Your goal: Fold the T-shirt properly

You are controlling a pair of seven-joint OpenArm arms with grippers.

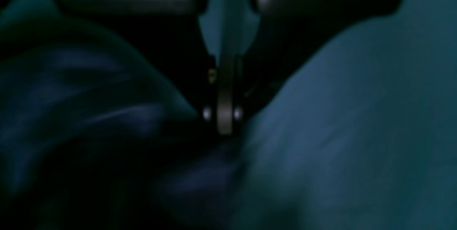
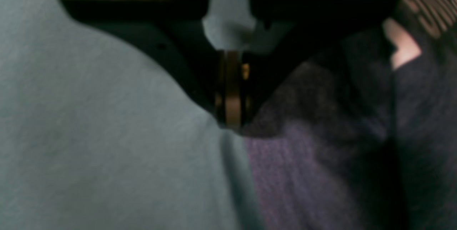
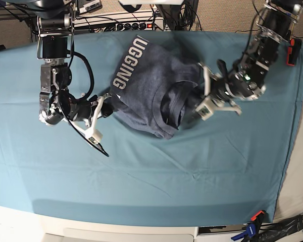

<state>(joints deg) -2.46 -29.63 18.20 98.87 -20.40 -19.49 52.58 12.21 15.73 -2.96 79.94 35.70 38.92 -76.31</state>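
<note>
The blue-grey T-shirt (image 3: 146,85) lies crumpled mid-table on the teal table cloth (image 3: 156,186), with white lettering showing on a flipped-up part at its far left. My right gripper (image 3: 110,103) is at the shirt's left corner. In the right wrist view its jaws (image 2: 232,124) are shut, with the T-shirt (image 2: 303,158) bunched up to the tips. My left gripper (image 3: 196,108) is at the shirt's right side near the collar. The left wrist view is dark and blurred: the left gripper (image 1: 225,130) is shut, and the T-shirt (image 1: 89,115) is drawn up to its tips.
A power strip and cables (image 3: 121,22) run along the back edge. An orange-red part (image 3: 292,53) sits at the far right. A clamp (image 3: 252,229) grips the cloth at the front right corner. The table cloth (image 2: 89,133) shows in both wrist views (image 1: 357,115).
</note>
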